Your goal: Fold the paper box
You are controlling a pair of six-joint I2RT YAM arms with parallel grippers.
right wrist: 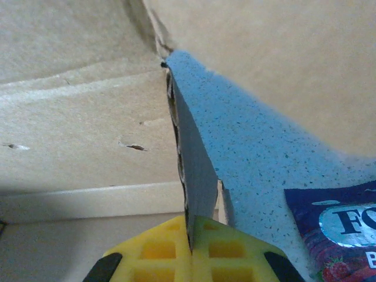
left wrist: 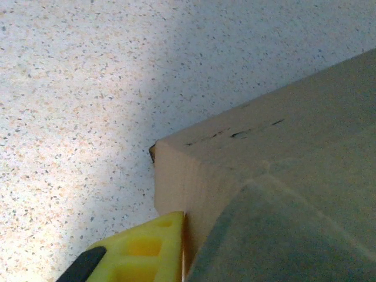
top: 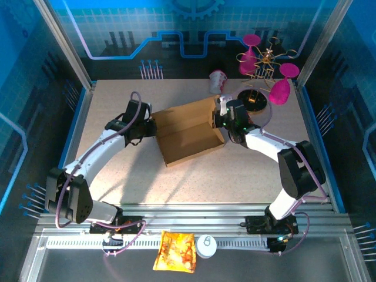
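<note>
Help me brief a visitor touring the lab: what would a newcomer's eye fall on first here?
The big brown cardboard paper box at the middle of the table, with the left gripper at its left end and the right gripper pinching its right wall. Next, the bright pink wine glasses on a gold wire rack at the far right corner.
</note>
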